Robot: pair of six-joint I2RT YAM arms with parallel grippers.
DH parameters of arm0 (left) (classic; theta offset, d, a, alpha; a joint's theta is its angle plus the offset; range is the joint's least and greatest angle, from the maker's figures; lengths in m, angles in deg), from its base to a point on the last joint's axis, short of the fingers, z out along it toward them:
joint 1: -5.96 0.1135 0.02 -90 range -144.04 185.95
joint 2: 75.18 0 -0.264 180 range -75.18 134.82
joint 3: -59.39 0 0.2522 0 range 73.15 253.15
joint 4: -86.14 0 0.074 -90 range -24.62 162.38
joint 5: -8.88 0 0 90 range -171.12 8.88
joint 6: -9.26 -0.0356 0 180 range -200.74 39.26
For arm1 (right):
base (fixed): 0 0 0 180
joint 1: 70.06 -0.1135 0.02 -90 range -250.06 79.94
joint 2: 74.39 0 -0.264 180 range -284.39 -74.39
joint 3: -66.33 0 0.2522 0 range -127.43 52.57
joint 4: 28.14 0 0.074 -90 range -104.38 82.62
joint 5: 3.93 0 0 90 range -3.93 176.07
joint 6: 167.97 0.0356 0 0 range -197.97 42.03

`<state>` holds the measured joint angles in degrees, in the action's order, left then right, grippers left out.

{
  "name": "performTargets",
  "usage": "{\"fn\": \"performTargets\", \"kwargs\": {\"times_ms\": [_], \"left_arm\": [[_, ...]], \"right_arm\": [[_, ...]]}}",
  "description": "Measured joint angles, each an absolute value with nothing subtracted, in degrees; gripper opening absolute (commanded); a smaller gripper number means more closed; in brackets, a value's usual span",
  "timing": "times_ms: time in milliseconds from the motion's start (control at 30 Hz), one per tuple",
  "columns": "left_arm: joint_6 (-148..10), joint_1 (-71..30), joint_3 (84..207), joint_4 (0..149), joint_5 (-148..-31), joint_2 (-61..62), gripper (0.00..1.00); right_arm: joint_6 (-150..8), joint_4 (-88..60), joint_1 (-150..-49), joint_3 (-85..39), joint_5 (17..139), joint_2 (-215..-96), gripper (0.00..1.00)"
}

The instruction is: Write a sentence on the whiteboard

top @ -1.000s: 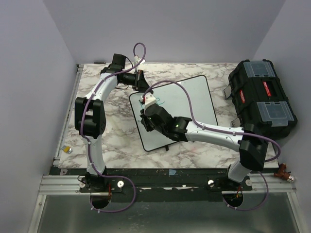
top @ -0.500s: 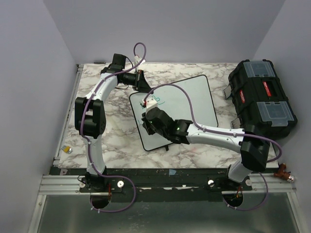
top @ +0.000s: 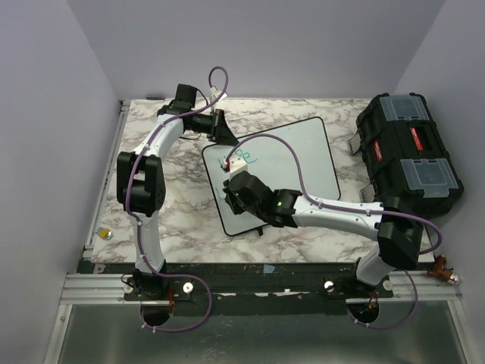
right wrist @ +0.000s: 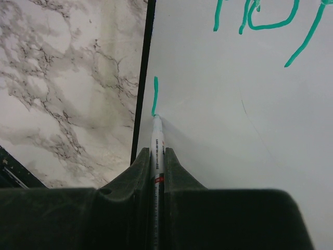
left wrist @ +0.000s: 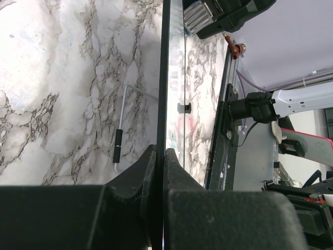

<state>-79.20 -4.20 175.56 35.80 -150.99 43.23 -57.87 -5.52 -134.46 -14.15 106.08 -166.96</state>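
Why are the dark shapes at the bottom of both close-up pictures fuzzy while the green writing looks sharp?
Right wrist view: the right gripper sits almost against the lens, so it blurs; the marker tip and green stroke farther off are sharp. Left wrist view: likewise the left gripper blurs, while the marble table is crisp.

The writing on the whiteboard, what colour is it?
The writing is green-teal, seen best in the right wrist view.

whiteboard [right wrist: 234, 130] | sentence [right wrist: 260, 26]: green, top cut off, unreadable | marker [right wrist: 157, 140] label: illegible
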Motion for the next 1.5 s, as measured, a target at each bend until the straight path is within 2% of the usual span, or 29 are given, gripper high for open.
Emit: {"fn": "performTargets", "kwargs": {"times_ms": [1033,1500], "left_arm": [[-78.9,-4.2,175.4,35.9,-151.0,43.2,0.00],[-78.9,-4.2,175.4,35.9,-151.0,43.2,0.00]], "right_arm": [[-59.1,-4.4,-134.5,-19.6,115.9,-169.5,0.01],[-57.8,-4.2,-134.5,-15.6,112.8,-167.0,0.01]]}}
